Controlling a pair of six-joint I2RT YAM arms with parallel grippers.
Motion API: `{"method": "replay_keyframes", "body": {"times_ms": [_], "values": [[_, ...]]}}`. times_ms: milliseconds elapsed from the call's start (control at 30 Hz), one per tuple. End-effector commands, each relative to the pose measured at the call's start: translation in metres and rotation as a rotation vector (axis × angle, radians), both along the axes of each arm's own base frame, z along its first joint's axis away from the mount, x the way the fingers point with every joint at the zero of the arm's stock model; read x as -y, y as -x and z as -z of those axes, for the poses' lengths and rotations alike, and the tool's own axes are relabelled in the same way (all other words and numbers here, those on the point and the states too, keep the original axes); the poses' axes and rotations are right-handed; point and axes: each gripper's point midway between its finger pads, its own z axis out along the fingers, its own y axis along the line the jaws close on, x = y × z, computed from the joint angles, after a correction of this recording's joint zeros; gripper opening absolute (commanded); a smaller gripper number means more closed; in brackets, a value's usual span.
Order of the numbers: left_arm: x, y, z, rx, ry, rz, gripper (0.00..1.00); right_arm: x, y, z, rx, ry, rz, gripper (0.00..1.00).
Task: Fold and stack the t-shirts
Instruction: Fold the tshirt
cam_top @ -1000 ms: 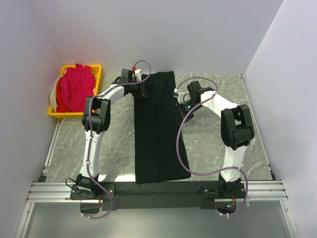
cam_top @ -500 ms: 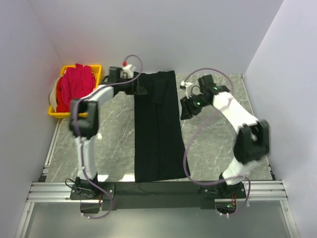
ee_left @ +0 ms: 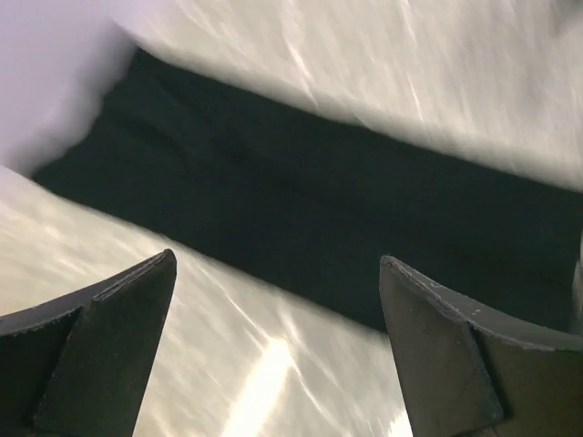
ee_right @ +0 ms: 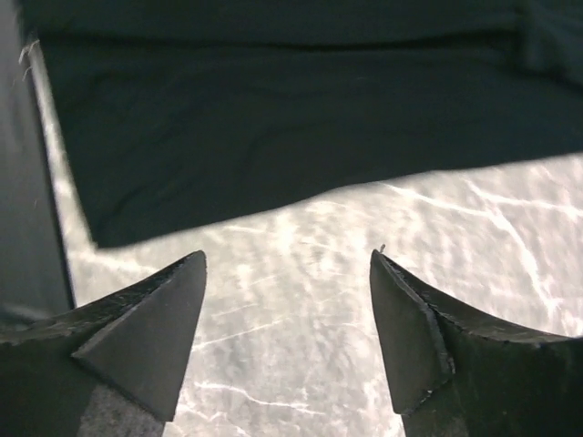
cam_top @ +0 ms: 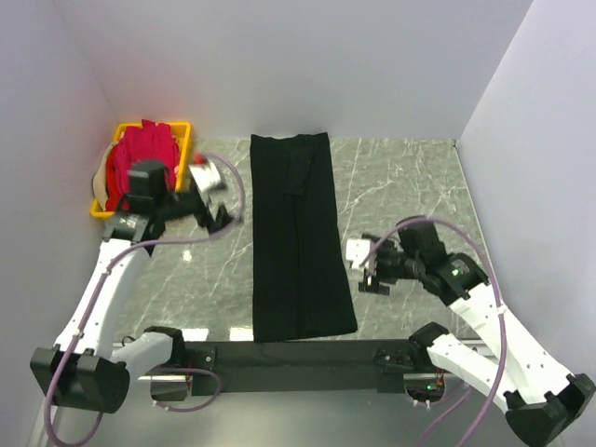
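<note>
Top view: I see the black t-shirt [cam_top: 298,237] lying flat on the bench [cam_top: 410,186] as one long narrow strip, running from the back wall down to the near edge, between the two arms. The pink t-shirts [cam_top: 140,168] sit heaped in the yellow crate [cam_top: 179,125] at the far left corner. The left pincer [cam_top: 222,212] hovers just left of the strip's far half, near the crate; the right pincer [cam_top: 370,270] hovers just right of its near half. Neither touches the cloth. Left wrist view: blurred; the left pincer [ee_left: 278,264] is released, jaws wide, nothing between them, with the black t-shirt [ee_left: 301,209] crossing the marble beyond the tips. Right wrist view: the right pincer [ee_right: 288,259] is released too, jaws spread over bare bench [ee_right: 301,328], and the black t-shirt's [ee_right: 273,118] edge lies just ahead of the tips.
</note>
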Motion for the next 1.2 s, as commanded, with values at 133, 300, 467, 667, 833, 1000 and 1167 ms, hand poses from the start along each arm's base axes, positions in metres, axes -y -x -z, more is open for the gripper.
{"method": "replay_keyframes", "body": {"times_ms": [133, 300, 467, 667, 833, 1000, 1167], "values": [[-0.014, 0.138, 0.161, -0.02, -0.395, 0.428, 0.99, -0.005, 0.056, 0.052, 0.066, 0.126, -0.3, 0.74], [-0.013, 0.175, 0.211, 0.026, -0.494, 0.543, 0.95, -0.011, 0.08, 0.1, 0.06, 0.27, -0.447, 0.68], [-0.001, 0.17, 0.208, -0.009, -0.472, 0.544, 0.92, -0.029, 0.099, 0.126, 0.062, 0.318, -0.567, 0.61], [-0.002, 0.162, 0.214, 0.0, -0.502, 0.55, 0.9, -0.025, 0.108, 0.152, 0.029, 0.367, -0.612, 0.52], [-0.002, 0.164, 0.218, 0.023, -0.522, 0.581, 0.9, -0.023, 0.103, 0.165, 0.023, 0.394, -0.577, 0.52], [0.002, 0.171, 0.22, 0.028, -0.534, 0.625, 0.89, -0.025, 0.102, 0.171, -0.019, 0.416, -0.534, 0.46], [0.008, 0.181, 0.226, 0.04, -0.559, 0.708, 0.84, -0.026, 0.098, 0.183, -0.074, 0.491, -0.49, 0.32]]}}
